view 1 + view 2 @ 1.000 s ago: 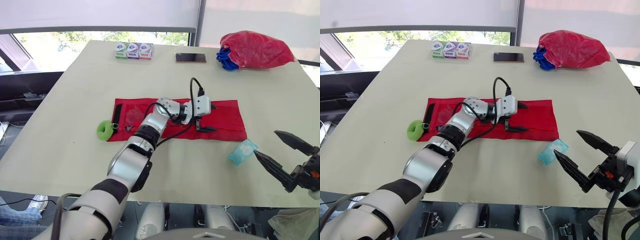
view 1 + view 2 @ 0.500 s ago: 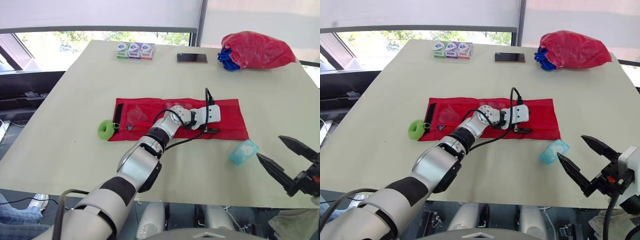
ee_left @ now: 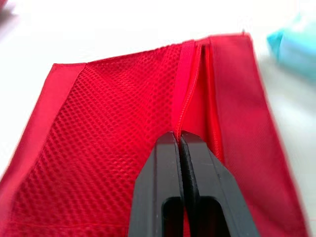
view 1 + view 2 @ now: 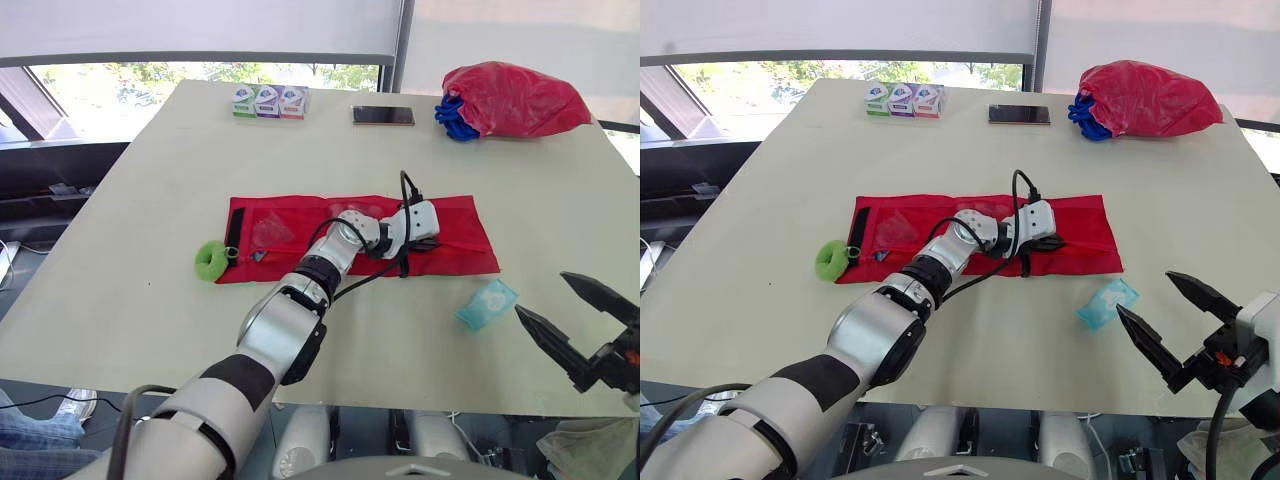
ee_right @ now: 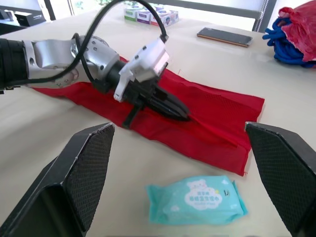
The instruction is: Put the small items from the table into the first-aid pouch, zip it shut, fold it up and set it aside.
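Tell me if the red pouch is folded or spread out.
Spread out. The pouch lies flat at full length on the table, no fold in it, with the left hand shut on its zipper.

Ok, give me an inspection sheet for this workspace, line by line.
Surface: cream table, flat.
Job's things: red pouch unfolded, lying flat; blue wipes packet off it, near its right end; green ring at its left end.
Clutter: tissue packs, phone, red bag along the far edge.
Hands: left hand shut, tips on the pouch's zip; right hand open, by the wipes packet.
Cables: black cable looping off the left wrist.
Surroundings: window beyond the table.
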